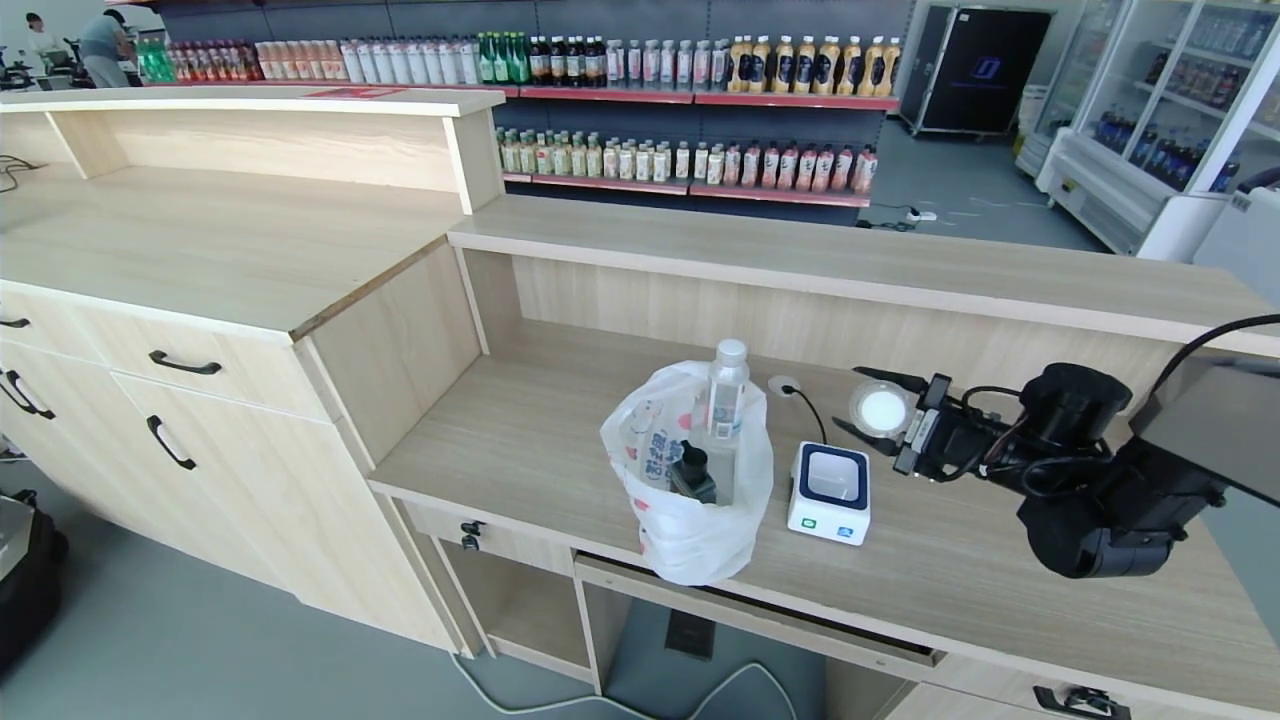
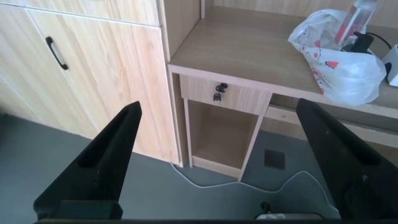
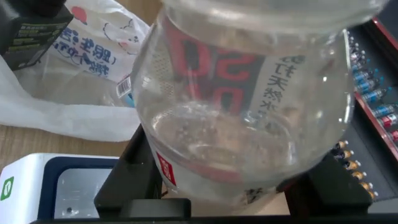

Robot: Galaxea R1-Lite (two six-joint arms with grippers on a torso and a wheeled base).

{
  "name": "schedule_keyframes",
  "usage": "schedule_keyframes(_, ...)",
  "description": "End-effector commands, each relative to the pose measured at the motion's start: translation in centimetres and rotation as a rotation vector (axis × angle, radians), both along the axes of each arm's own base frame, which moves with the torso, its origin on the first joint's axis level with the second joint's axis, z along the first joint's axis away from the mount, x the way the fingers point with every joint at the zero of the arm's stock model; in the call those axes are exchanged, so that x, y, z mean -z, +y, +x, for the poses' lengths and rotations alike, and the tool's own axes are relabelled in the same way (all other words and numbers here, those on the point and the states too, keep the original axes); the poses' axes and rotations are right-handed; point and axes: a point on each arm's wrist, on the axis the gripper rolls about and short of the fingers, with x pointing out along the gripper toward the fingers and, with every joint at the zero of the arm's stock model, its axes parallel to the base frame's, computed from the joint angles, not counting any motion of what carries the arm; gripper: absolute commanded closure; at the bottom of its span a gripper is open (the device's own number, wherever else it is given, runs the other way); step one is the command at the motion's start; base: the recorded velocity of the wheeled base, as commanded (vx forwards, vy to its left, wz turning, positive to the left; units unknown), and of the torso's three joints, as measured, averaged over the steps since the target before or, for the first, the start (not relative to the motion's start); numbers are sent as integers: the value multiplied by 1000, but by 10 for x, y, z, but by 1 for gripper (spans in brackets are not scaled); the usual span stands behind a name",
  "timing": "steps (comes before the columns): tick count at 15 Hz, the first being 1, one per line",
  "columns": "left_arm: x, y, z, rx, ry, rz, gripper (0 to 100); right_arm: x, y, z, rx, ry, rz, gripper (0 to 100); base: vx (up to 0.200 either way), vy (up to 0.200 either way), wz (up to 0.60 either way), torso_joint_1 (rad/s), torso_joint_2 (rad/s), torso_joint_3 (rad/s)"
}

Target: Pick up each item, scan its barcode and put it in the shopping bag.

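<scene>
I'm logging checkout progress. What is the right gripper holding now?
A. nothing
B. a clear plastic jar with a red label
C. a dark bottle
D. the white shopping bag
B: the fingers of the right gripper are shut on the clear plastic jar with a red label, held beside the white barcode scanner.
</scene>
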Motion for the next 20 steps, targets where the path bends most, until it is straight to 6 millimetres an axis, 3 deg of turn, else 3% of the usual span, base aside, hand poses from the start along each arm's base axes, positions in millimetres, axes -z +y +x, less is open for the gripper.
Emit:
schedule_keyframes(1, 0, 0, 0, 0, -1, 0, 0, 15, -2, 2, 7, 17, -21, 100, 0, 0, 0, 0, 0, 0)
schedule_keyframes(20, 0, 0, 0, 0, -1, 0, 0, 52, 6, 19, -12, 23, -22, 100, 0, 0, 0, 0, 0, 0)
